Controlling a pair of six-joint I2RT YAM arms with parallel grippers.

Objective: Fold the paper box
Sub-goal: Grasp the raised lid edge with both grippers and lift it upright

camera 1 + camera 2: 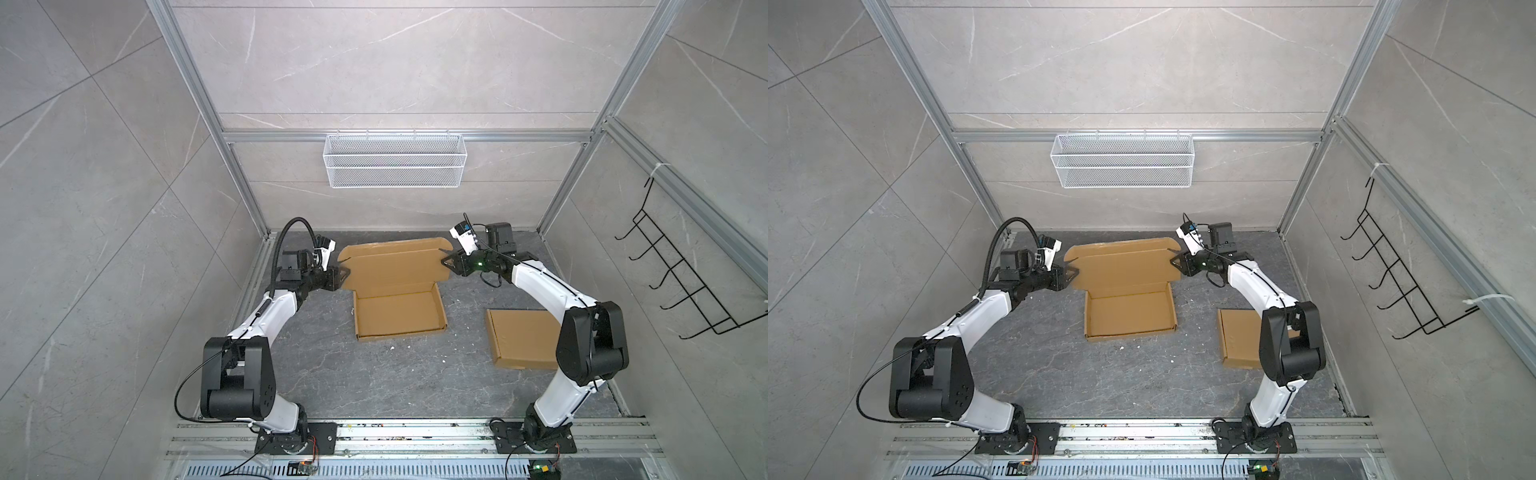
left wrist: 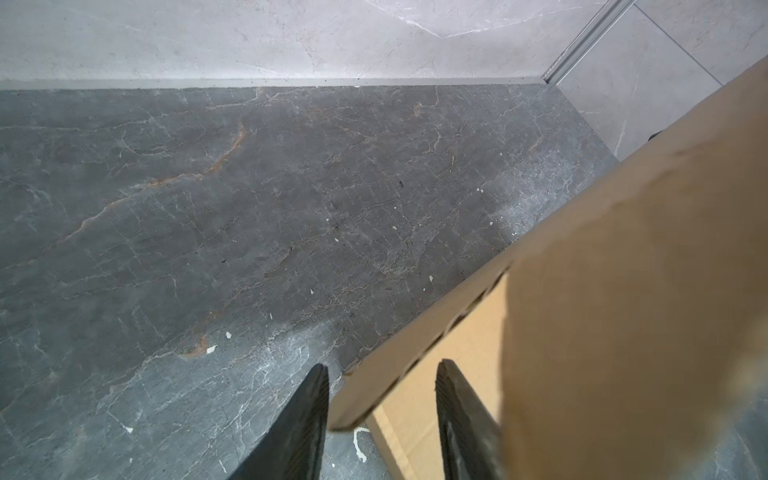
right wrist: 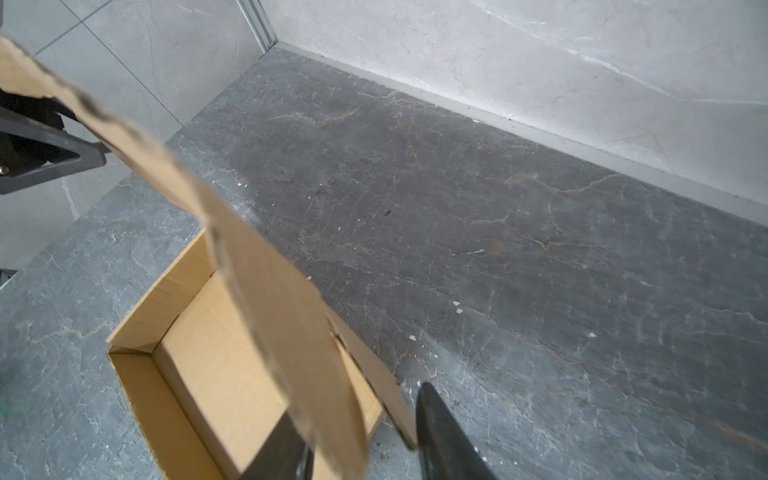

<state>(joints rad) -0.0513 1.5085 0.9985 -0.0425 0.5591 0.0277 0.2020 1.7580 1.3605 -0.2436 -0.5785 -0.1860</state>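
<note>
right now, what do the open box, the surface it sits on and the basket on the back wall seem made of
Open box: corrugated cardboard, matte kraft brown, with creased folds and a rough cut edge. Surface: dark grey stone or stone-look slab, pale veins, low sheen; which, I cannot tell. Basket: white wire mesh, probably coated metal.

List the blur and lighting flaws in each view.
Left wrist view: the box lid near the lens is blurred, the floor sharp. Right wrist view: the box lid smears likewise. Both top views: even light, soft shadows, splayed frame rails.
</note>
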